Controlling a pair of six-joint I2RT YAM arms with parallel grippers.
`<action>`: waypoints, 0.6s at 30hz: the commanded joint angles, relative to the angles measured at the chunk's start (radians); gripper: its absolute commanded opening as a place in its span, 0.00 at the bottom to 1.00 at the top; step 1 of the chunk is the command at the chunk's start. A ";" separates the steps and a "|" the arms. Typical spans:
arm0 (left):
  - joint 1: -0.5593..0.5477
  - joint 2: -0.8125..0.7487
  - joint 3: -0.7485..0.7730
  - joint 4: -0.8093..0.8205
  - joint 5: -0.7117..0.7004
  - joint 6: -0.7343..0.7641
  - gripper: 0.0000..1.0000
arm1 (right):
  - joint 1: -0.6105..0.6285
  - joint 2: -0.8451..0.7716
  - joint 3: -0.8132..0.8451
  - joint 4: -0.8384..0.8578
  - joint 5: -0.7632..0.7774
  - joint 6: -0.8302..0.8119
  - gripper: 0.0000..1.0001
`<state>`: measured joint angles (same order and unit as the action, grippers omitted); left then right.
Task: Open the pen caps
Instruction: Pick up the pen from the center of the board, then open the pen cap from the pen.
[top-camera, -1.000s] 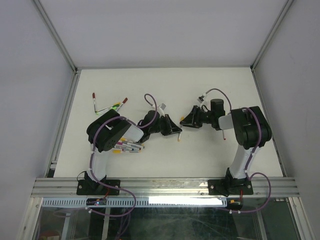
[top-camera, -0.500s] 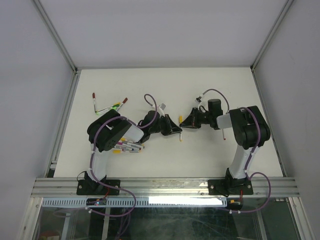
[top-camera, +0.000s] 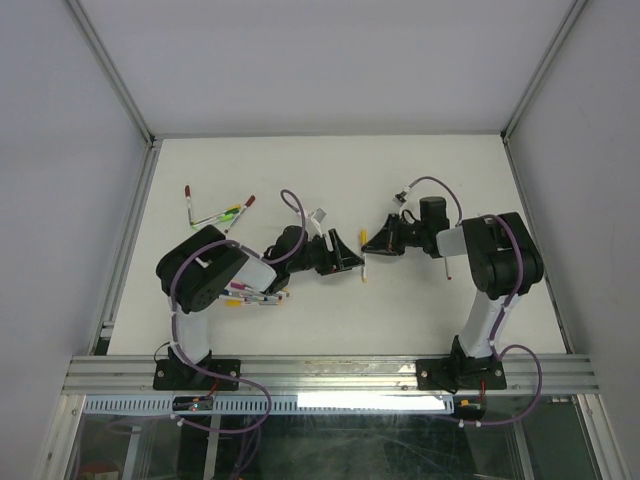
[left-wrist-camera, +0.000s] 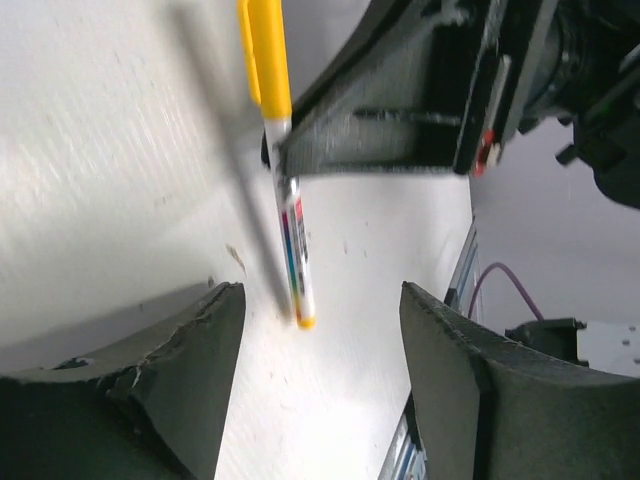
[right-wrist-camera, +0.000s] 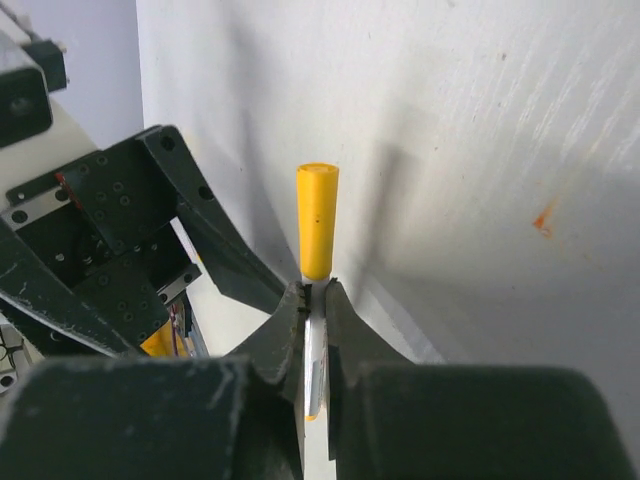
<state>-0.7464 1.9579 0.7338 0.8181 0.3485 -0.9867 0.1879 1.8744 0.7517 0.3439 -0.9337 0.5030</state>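
The right tool (top-camera: 372, 244) is squeezed tight on one pen (top-camera: 365, 265) near the middle of the table (top-camera: 330, 170). From the right wrist, its two fingers (right-wrist-camera: 345, 310) pinch the white part of the pen. The yellow cap (right-wrist-camera: 317, 220) sticks out just past their tips. The cap is on the pen.

The left tool (top-camera: 348, 258) is right next to it, on the other side of the pen. Its fingers (left-wrist-camera: 190, 360) are wide apart. From the left wrist, the pen stands in the gap between them and touches neither one. The small yellow end of the pen is down by the table, but I cannot tell if it touches.

A few other pens (top-camera: 215, 212) lie far off to the left, and some more lie under the left arm (top-camera: 205, 275).
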 joint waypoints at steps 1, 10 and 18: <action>0.010 -0.151 -0.080 0.110 0.017 0.105 0.67 | -0.032 -0.091 0.020 0.041 -0.043 -0.014 0.00; 0.078 -0.465 -0.272 0.254 -0.007 0.273 0.95 | -0.039 -0.184 0.002 0.048 -0.043 -0.014 0.00; 0.212 -0.269 -0.377 0.847 0.177 -0.078 0.99 | -0.019 -0.254 -0.003 0.061 -0.043 -0.014 0.00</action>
<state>-0.5793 1.5620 0.3779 1.2682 0.4252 -0.8661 0.1535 1.6928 0.7498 0.3511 -0.9554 0.5030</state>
